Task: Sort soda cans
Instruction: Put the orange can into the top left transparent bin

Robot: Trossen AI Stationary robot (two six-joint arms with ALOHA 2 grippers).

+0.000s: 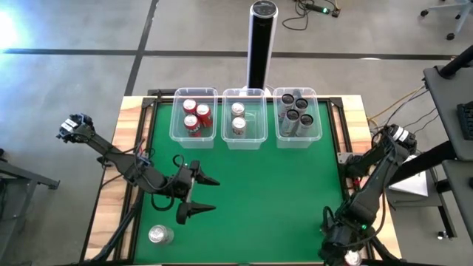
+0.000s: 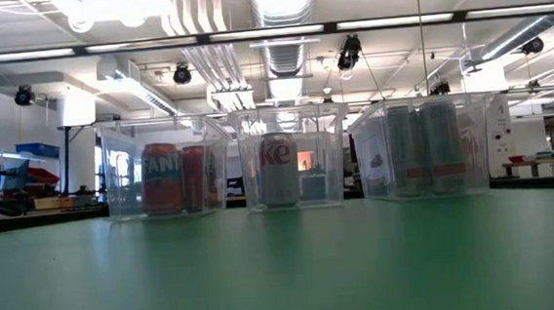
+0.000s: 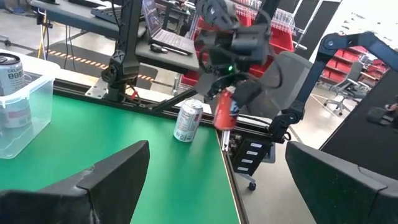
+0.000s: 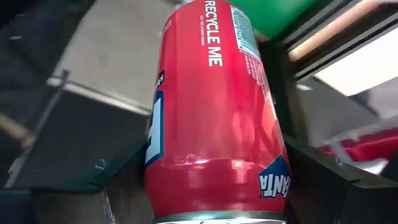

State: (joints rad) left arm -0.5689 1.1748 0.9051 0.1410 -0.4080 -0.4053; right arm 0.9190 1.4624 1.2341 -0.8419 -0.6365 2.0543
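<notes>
right hand [image 3: 225, 102]: holding red Fanta can [image 4: 211, 118] at near-right worktop [image 1: 259, 192] corner | red-can tub [image 1: 194, 118]: far-left | left hand [image 1: 198, 196]: wide open

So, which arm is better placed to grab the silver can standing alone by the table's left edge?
The left. Its jaws stand open and empty close to the silver can. The right arm's jaws, at the opposite front corner, are shut on a red can.
</notes>
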